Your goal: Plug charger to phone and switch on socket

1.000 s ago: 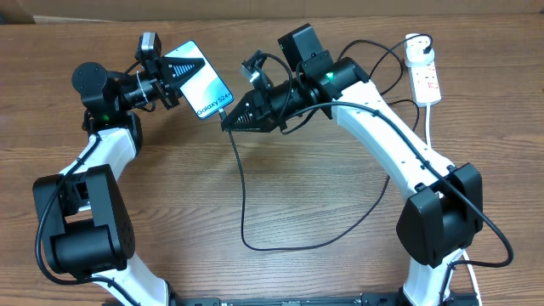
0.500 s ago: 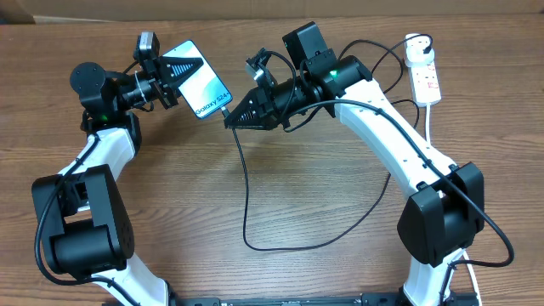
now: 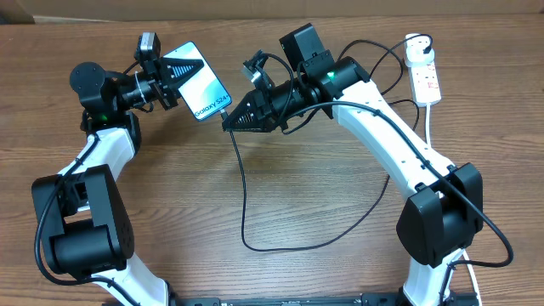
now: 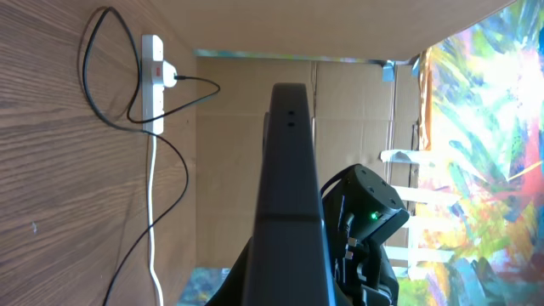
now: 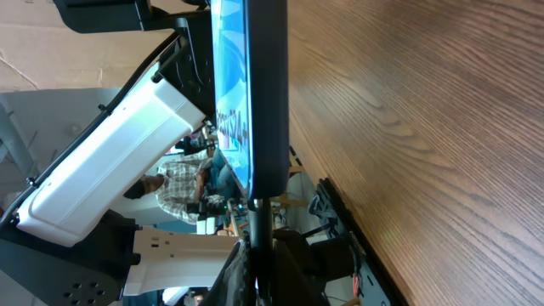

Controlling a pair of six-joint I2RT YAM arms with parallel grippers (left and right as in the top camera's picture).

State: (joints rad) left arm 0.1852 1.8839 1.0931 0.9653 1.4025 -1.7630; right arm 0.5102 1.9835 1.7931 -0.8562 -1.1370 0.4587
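My left gripper point(image 3: 176, 75) is shut on the phone point(image 3: 201, 82) and holds it tilted above the table, with the teal screen up. In the left wrist view the phone point(image 4: 289, 170) shows edge-on, rising from the left gripper point(image 4: 286, 287). My right gripper point(image 3: 231, 120) is shut on the charger's connector tip point(image 3: 227, 111), which meets the phone's near end. In the right wrist view the phone point(image 5: 268, 93) stands straight above the right gripper point(image 5: 259, 255), and the tip point(image 5: 259, 217) touches its lower end. The charger cable point(image 3: 245, 195) loops over the table. Its plug point(image 3: 415, 53) sits in the socket point(image 3: 427, 78).
The white socket strip point(image 4: 153, 81) lies at the far right of the table, its white cord point(image 3: 427, 127) running down past the right arm. Cardboard walls stand behind the table. The black cable loop point(image 3: 340, 234) lies on the wood between the two arm bases.
Almost nothing. The right gripper with the connector tip shifted slightly right and came back. The phone stays in the left gripper at the same spot.
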